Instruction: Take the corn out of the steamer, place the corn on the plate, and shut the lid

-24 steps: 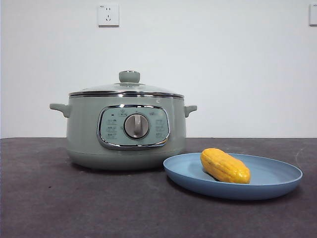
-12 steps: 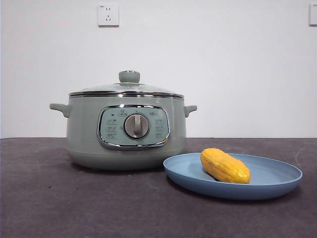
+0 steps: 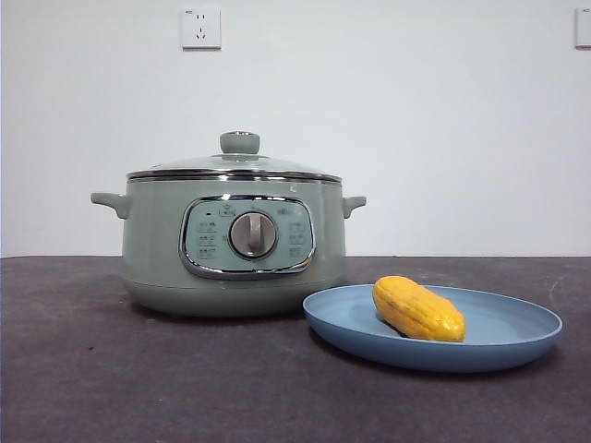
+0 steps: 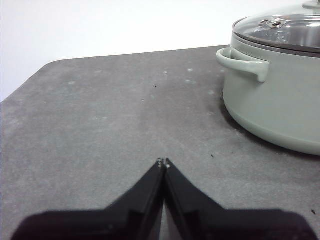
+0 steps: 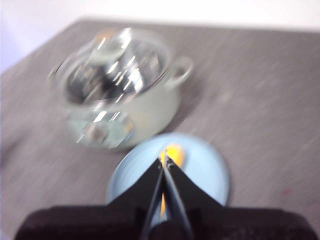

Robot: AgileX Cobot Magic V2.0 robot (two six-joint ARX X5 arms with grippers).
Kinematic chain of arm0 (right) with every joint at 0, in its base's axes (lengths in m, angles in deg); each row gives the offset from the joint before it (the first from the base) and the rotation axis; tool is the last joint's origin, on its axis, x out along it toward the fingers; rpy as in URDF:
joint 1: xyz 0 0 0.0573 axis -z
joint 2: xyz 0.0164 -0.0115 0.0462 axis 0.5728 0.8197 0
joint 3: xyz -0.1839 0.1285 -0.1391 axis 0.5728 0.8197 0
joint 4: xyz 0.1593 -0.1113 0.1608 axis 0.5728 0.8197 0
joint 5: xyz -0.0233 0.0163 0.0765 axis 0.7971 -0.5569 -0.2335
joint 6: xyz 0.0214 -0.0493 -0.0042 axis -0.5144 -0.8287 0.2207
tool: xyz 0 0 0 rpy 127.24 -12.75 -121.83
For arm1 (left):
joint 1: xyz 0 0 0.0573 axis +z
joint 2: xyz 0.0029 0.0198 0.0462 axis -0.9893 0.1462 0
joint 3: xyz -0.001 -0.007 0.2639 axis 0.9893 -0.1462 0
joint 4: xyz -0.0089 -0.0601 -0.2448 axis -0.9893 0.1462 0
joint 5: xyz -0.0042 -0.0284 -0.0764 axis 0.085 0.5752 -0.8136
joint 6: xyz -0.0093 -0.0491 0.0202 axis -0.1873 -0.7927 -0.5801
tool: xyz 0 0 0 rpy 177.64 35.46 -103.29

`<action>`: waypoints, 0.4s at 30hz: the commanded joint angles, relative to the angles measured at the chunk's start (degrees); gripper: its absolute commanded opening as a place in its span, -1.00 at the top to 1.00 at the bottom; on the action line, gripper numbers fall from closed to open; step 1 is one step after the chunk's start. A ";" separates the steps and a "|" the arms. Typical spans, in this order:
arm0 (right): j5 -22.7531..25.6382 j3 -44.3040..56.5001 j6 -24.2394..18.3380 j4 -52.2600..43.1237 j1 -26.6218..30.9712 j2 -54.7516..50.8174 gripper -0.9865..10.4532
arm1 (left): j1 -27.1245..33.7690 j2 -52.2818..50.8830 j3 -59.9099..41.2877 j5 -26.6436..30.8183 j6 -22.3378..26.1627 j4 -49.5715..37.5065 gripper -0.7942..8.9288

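The sage-green steamer stands on the dark table with the glass lid closed on it. The yellow corn lies on the light-blue plate to the right of the steamer. My left gripper is shut and empty, low over the table beside the steamer. My right gripper is shut and empty, high above the plate; the corn shows just past its tips, and the steamer is blurred beyond. Neither arm shows in the front view.
A white wall with a socket stands behind the table. The table's far edge and corner show in the left wrist view.
The front picture has shifted very slightly; the steamer, lid, corn and plate stay in place. The blurred right wrist view indicates that arm is moving.
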 commanded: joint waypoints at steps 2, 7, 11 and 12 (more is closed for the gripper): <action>0.13 4.57 -2.10 -5.22 8.39 -3.48 0.83 | 0.17 -0.11 -0.76 0.04 -0.48 -0.13 0.84; 0.09 15.02 -2.12 -15.80 17.31 -10.71 0.83 | 0.17 -0.11 -0.76 0.04 -0.48 -0.13 0.84; 0.39 23.85 -2.25 -22.29 21.05 -16.57 0.83 | 0.17 -0.11 -0.76 0.07 -0.48 -0.13 0.84; 0.37 25.68 -2.45 -23.69 21.64 -17.79 0.83 | 0.17 -0.11 -0.76 0.04 -0.48 -0.13 0.84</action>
